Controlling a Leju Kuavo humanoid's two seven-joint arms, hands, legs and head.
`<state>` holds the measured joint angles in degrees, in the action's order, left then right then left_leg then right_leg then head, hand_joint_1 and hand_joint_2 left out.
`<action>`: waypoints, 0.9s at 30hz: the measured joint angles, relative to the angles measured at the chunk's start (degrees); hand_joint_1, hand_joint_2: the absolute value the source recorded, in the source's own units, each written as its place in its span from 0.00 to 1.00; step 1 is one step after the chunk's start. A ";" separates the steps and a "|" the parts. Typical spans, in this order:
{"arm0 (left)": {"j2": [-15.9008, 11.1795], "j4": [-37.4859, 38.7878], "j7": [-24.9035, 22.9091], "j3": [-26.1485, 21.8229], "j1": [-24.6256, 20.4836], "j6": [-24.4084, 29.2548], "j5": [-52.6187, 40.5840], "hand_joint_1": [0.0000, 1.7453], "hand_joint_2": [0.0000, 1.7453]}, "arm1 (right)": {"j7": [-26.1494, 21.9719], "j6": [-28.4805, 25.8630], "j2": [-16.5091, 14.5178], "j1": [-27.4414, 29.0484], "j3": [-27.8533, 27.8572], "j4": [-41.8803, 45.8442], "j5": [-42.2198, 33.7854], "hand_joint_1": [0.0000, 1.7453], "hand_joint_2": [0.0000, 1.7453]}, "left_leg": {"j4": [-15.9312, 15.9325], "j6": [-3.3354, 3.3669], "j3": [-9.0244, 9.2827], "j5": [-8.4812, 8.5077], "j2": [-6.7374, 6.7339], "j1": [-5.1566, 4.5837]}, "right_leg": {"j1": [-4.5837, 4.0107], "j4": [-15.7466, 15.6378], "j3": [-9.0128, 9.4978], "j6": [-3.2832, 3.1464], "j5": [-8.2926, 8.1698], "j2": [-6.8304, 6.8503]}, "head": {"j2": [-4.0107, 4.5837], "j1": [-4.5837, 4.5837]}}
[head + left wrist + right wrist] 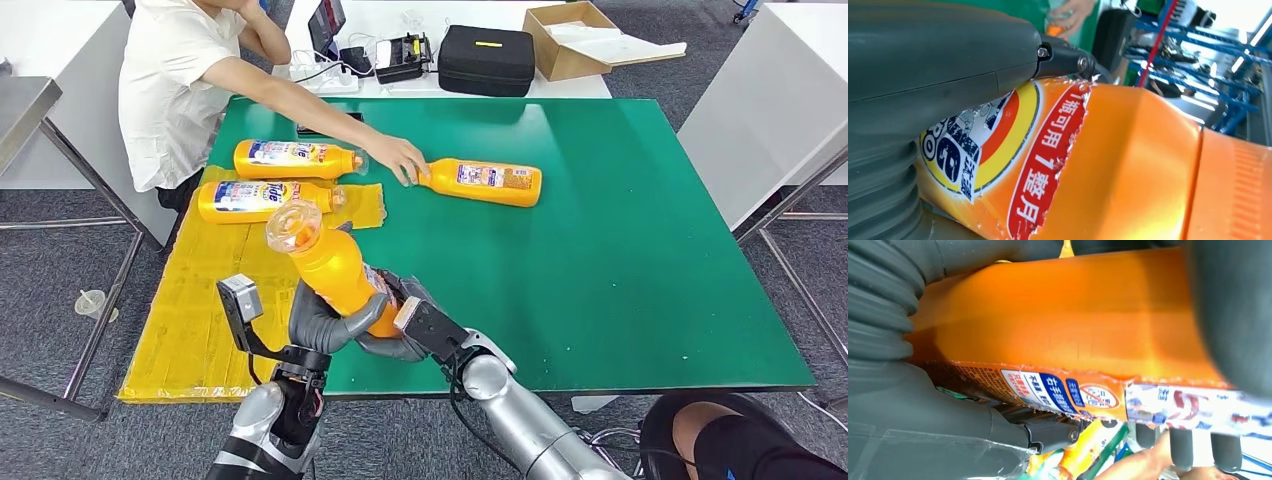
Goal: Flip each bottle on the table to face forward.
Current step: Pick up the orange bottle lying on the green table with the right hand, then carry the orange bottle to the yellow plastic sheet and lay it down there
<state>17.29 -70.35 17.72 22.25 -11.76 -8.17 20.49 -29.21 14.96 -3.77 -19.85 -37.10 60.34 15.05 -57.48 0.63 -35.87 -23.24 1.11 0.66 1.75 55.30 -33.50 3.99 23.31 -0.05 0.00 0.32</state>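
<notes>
Head view: left hand point(322, 325) and right hand point(400, 322) both grip tilted orange bottle point(335, 268) above green table point(620, 280).

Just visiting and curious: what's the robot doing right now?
Both hands, left and right, grip one orange bottle, lifted off the table. Three bottles lie flat. Person's hand on the far bottle.

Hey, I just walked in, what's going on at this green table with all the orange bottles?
The robot holds one orange bottle off the green table with both hands, the left hand and right hand wrapped around its lower body, cap tilted up and away. A seated person's hand touches the cap end of another bottle lying mid-table. Two more bottles lie side by side near the yellow mat at the table's left edge.
</notes>
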 joint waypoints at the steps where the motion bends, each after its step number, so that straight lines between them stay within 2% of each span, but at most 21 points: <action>1: 0.00 0.16 0.11 -0.07 -0.02 -0.78 0.37 1.00 1.00 | -0.35 0.16 0.20 -0.01 0.02 -0.09 -0.43 0.15 1.00 | 0.00 0.00 0.00 0.00 0.00 0.00 | 0.00 0.00 0.00 0.00 0.00 0.00 | 0.00 -0.01; 2: -0.01 0.35 0.08 -0.16 0.00 -1.52 0.87 1.00 1.00 | -0.72 0.23 0.40 0.03 0.07 -0.23 -0.72 0.00 1.00 | 0.00 0.00 -0.01 0.00 0.01 0.00 | 0.00 0.00 0.00 0.00 0.00 0.00 | 0.00 -0.01; 9: -0.16 0.83 -1.85 -1.42 1.47 -6.15 5.63 1.00 1.00 | -1.15 -4.47 0.33 1.31 1.86 -1.70 1.69 0.00 1.00 | 0.00 0.00 -0.05 0.00 0.01 0.00 | 0.00 0.00 -0.02 0.00 0.00 0.00 | 0.00 0.01; 21: -0.59 0.16 -2.55 -1.79 2.95 -6.48 6.41 1.00 1.00 | -0.94 -5.88 -1.77 3.78 5.10 -2.22 2.74 0.00 1.00 | 0.01 0.00 -0.10 0.00 0.00 0.01 | 0.00 0.00 -0.09 0.00 0.01 0.00 | 0.00 0.00; 24: -0.73 -0.19 -1.35 -1.82 3.37 -3.64 4.18 1.00 1.00 | -0.53 -8.07 -2.82 5.00 6.55 -2.12 5.52 0.00 1.00 | 0.00 0.00 -0.10 0.00 0.01 0.00 | 0.00 0.00 -0.09 0.00 0.00 0.00 | 0.00 -0.01; 27: -0.74 -2.43 0.58 -2.58 3.93 5.25 -5.73 1.00 1.00 | 0.93 -14.17 -3.80 7.84 8.93 0.06 12.61 0.00 1.00 | 0.00 0.00 -0.11 0.00 0.03 0.01 | -0.01 0.00 -0.10 0.00 0.01 0.01 | 0.00 0.01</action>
<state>16.55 -72.78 18.30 19.66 -7.82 -2.92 14.76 -28.28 0.79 -7.57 -12.02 -28.17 60.40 27.66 -57.48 0.63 -35.99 -23.24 1.14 0.66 1.75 55.30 -33.60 3.99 23.31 -0.04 0.00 0.32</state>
